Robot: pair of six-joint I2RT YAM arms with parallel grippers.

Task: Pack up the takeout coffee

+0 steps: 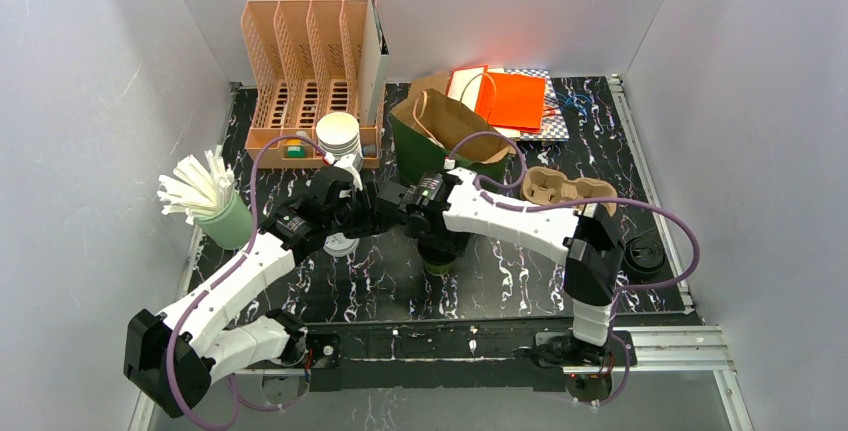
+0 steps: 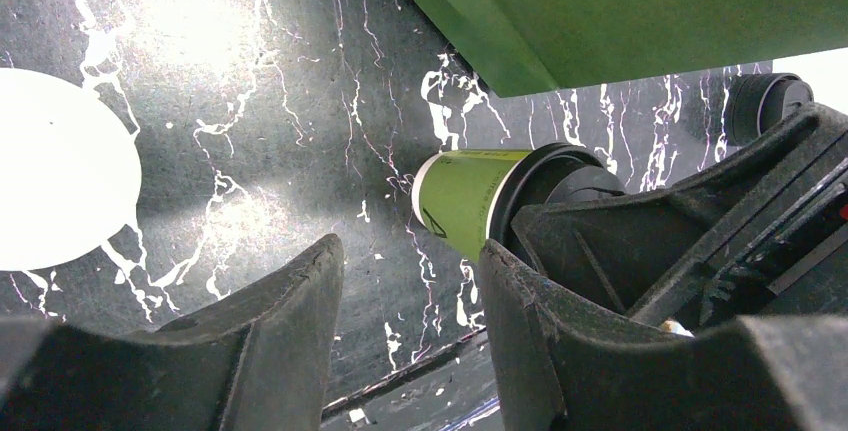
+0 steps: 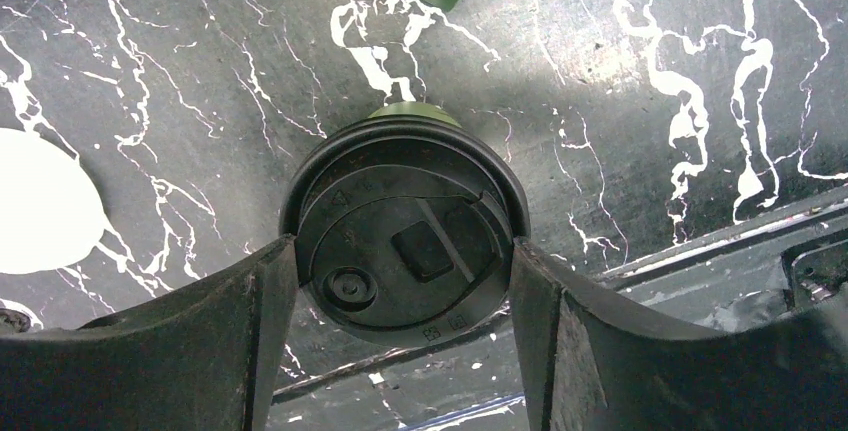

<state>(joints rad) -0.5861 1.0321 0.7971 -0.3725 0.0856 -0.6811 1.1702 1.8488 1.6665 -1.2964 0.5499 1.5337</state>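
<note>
Location: the takeout coffee [image 3: 405, 241], a green cup under a black lid, stands on the table [image 3: 650, 71] just in front of the green bag [image 1: 440, 146].
Right wrist view only: we see the lid face-on, with its sip hole toward the lower left and only a sliver of green wall behind it.
Left wrist view only: we see the cup's green side wall [image 2: 465, 196] and a loose black lid [image 2: 765, 101] further off.
Axis: long axis vertical, lid up, narrow base down on the table.
Right pincer [image 3: 402, 251]: wide, with one finger against each side of the lid's rim; we cannot tell whether it presses.
Left pincer [image 2: 410, 251]: half wide, with bare table between its fingers and nothing held; it is near the cup and apart from it.
Hidden: the top view buries most of the cup under the right wrist.
Cut off: a white disc [image 3: 40, 216] runs off the left edge.
Unreadable: the embossed marks on the lid.
</note>
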